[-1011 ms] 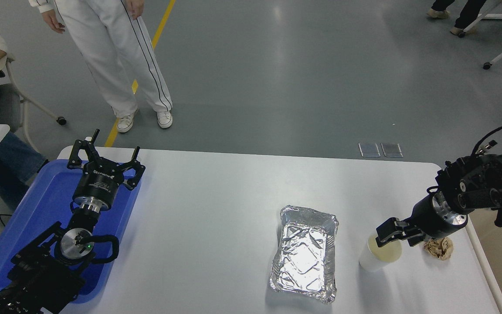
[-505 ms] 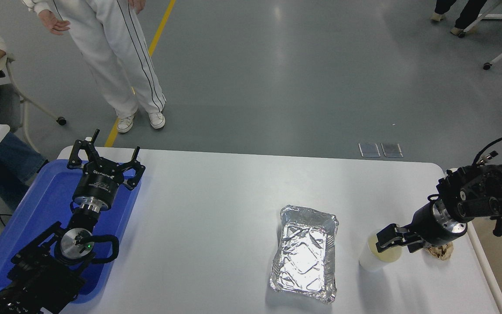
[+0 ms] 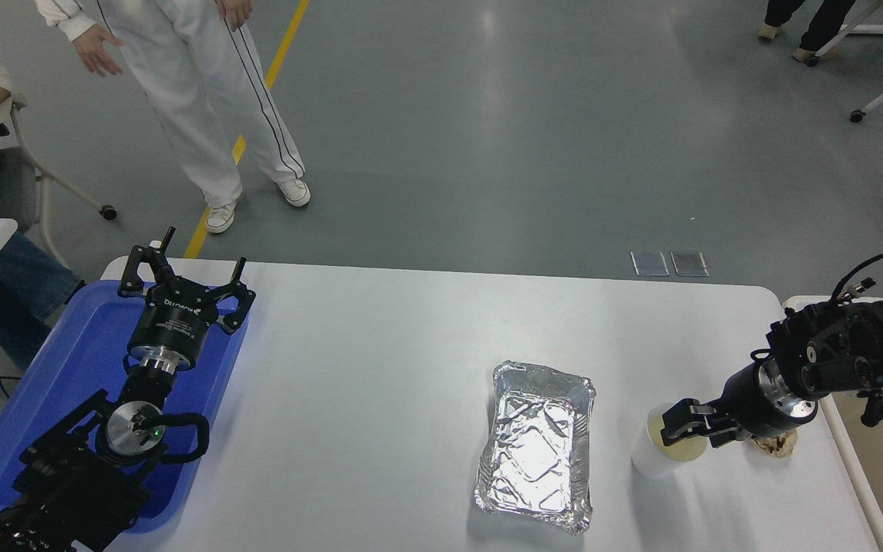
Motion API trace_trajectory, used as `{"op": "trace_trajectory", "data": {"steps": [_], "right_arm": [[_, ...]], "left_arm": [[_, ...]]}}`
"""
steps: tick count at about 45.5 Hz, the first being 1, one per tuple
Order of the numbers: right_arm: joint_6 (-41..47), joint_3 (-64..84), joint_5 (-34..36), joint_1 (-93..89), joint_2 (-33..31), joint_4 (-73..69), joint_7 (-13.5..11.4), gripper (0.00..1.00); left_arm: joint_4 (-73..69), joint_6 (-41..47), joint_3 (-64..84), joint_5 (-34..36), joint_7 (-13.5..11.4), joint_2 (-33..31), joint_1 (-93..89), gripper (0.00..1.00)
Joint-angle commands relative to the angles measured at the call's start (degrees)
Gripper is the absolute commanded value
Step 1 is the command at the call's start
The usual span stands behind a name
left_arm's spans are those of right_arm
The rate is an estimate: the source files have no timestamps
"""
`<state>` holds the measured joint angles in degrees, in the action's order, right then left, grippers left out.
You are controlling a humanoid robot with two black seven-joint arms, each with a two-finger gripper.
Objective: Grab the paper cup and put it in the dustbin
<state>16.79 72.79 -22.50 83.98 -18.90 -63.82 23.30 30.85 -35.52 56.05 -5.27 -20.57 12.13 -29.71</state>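
The small white paper cup stands upright on the white table, right of the foil tray. My right gripper comes in from the right edge and sits at the cup's rim, over its cream inside, its jaws apart and hiding the far side of the rim. The cup rests on the table. The dustbin shows only as an off-white rim and a beige inner wall off the table's right edge, under my right arm. My left gripper is open and parked over the blue tray.
A crinkled silver foil tray lies left of the cup. A crumpled brown paper ball lies behind my right wrist. A blue tray is at the left edge. A person in white trousers stands beyond the table.
My right gripper has come down and slightly toward the near edge, onto the cup's rim. The cup has stayed in place. The person beyond the table has shifted their feet.
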Motion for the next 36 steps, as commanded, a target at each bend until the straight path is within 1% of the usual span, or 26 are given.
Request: {"op": "trace_trajectory", "data": {"steps": [1,3,4,10,16,29,36], "right_arm": [[-0.3,-0.2,0.1,-0.5,-0.1,0.2,0.0,0.37],[-0.3,-0.2,0.1,-0.4,-0.1,0.2,0.0,0.34],[-0.3,-0.3,0.2,-0.4,-0.1,0.2,0.0,0.31],[0.3,-0.3,0.4,-0.2,-0.2,0.0,0.0,0.00],[0.6,-0.2,1.7,0.0,-0.4,-0.3,0.1,0.00],[4.5,-0.5,1.8,0.7,-0.5,-0.4,0.3,0.00],[5.2,-0.8,1.7,1.8,-1.7,-0.4,0.3,0.00]], "left_arm": [[0.0,0.0,-0.1,0.0,0.0,0.0,0.0,1.00],[0.0,0.0,0.0,0.0,-0.1,0.0,0.0,1.00],[0.0,0.0,-0.1,0.0,0.0,0.0,0.0,1.00],[0.0,0.0,0.0,0.0,0.0,0.0,0.0,1.00],[0.0,0.0,-0.1,0.1,0.0,0.0,0.0,1.00],[0.0,0.0,-0.1,0.0,0.0,0.0,0.0,1.00],[0.0,0.0,-0.1,0.1,0.0,0.0,0.0,1.00]]}}
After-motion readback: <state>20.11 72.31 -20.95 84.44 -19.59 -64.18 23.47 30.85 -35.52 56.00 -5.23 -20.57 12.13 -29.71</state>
